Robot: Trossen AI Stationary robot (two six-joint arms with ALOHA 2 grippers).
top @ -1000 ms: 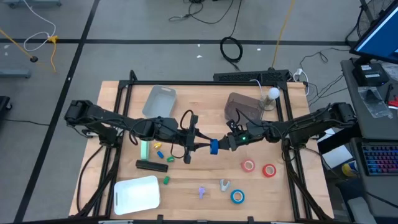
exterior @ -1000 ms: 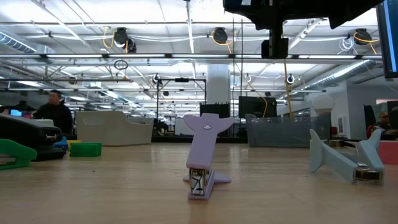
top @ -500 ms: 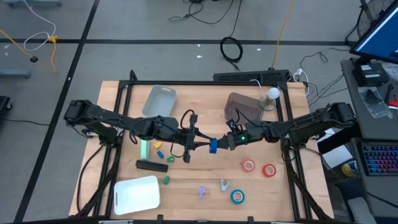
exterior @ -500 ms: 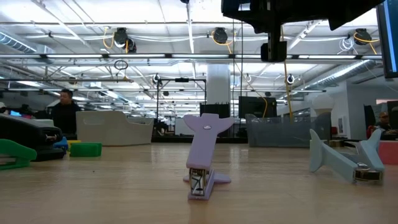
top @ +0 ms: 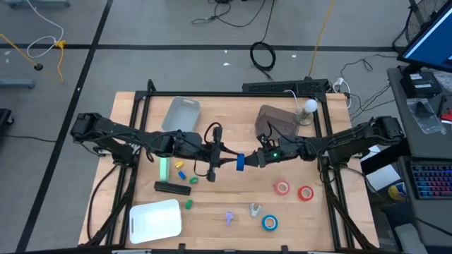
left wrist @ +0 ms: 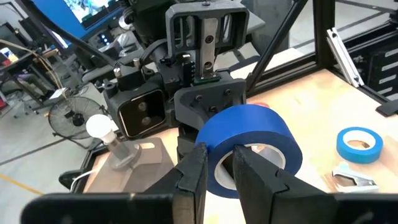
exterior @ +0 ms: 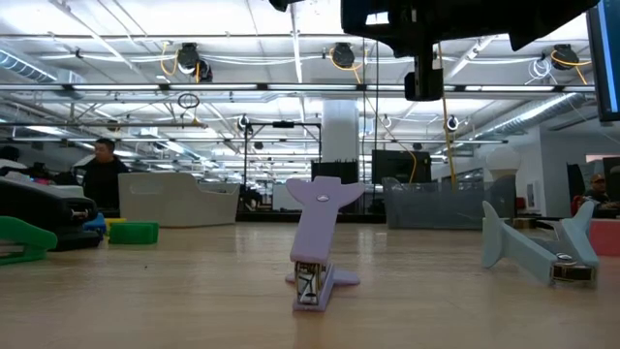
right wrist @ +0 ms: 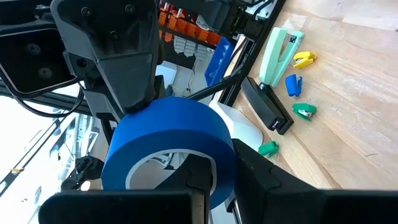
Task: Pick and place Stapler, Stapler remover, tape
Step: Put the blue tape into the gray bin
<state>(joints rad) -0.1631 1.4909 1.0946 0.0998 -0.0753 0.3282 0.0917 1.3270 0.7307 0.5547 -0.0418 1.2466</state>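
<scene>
On the left of my table, seen from above, my left arm reaches in toward the middle. Below it lie the mint green stapler [top: 164, 169], a few tiny yellow, blue and green bits [top: 185, 171] too small to name, the black stapler [top: 172, 187] and the white tray [top: 155, 219] at the near edge. A grey tray [top: 181, 113] sits at the far side.

At the middle, my left gripper [top: 224, 162] and my right gripper [top: 253, 161] meet over the bare wood, both clamped on one blue tape roll [top: 240, 162] held up off the table. My left wrist camera shows one of my fingers inside the roll's pale core and one outside, pinching its wall [left wrist: 249, 146]; the other gripper's fingers are hidden behind the roll there. My right wrist camera shows the same kind of pinch [right wrist: 171, 149] from the opposite side.

Further right on the table lie a lilac staple remover [top: 230, 217], a grey staple remover [top: 255, 209], another blue tape roll [top: 270, 223] and two red tape rolls [top: 282, 188] [top: 306, 193], all apart from each other. A dark brown tray [top: 274, 121] sits at the far side, partly covered by my right arm.

From table height the grippers are cut off at the top edge; the lilac remover [exterior: 318, 242] and the grey one [exterior: 538, 247] show clearly
</scene>
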